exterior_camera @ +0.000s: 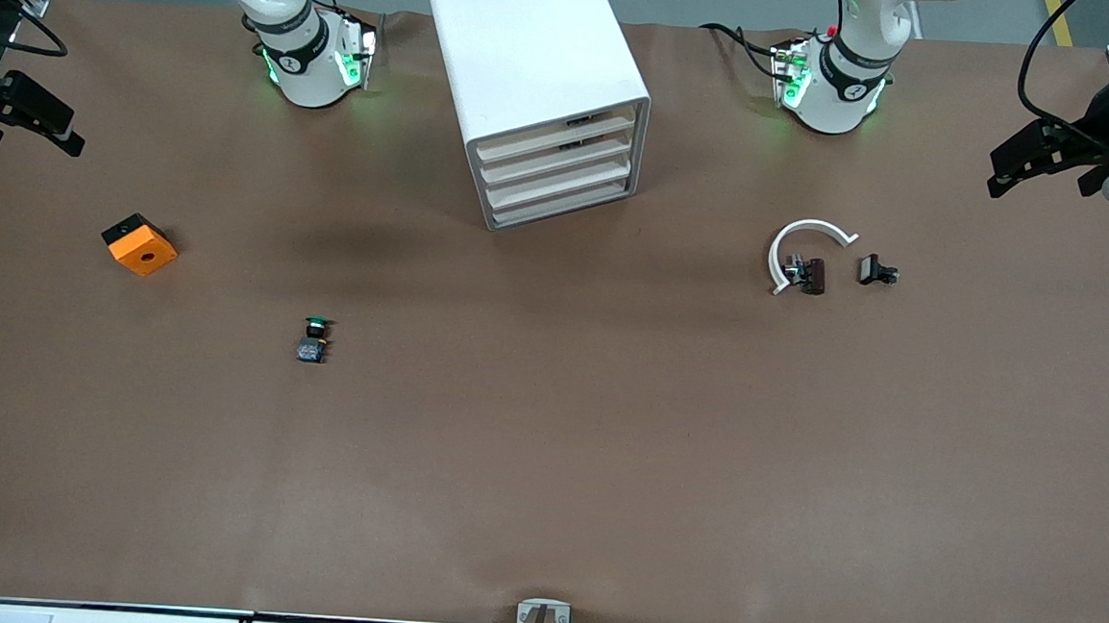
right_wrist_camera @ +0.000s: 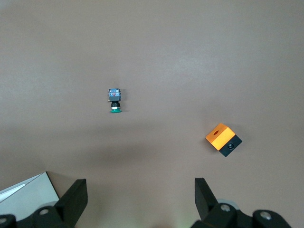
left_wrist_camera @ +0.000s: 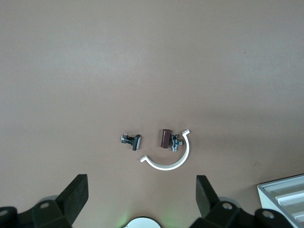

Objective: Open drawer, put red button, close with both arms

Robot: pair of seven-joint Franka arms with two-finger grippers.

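Observation:
The white cabinet (exterior_camera: 531, 60) stands between the two arm bases, and its four cream-fronted drawers (exterior_camera: 558, 172) are all shut. A corner of the cabinet shows in the left wrist view (left_wrist_camera: 285, 194) and in the right wrist view (right_wrist_camera: 23, 199). No red-capped button shows in any view. My left gripper (left_wrist_camera: 141, 190) is open and empty, high over the table by its own base. My right gripper (right_wrist_camera: 138, 190) is open and empty, high over its own end of the table. Both grippers show in the front view.
A green-capped button (exterior_camera: 314, 339) (right_wrist_camera: 114, 100) and an orange cube with a hole (exterior_camera: 140, 244) (right_wrist_camera: 223, 139) lie toward the right arm's end. A white curved clip (exterior_camera: 802, 248) (left_wrist_camera: 168, 159), a dark brown part (exterior_camera: 812, 274) (left_wrist_camera: 165, 138) and a small black part (exterior_camera: 877, 271) (left_wrist_camera: 131, 140) lie toward the left arm's end.

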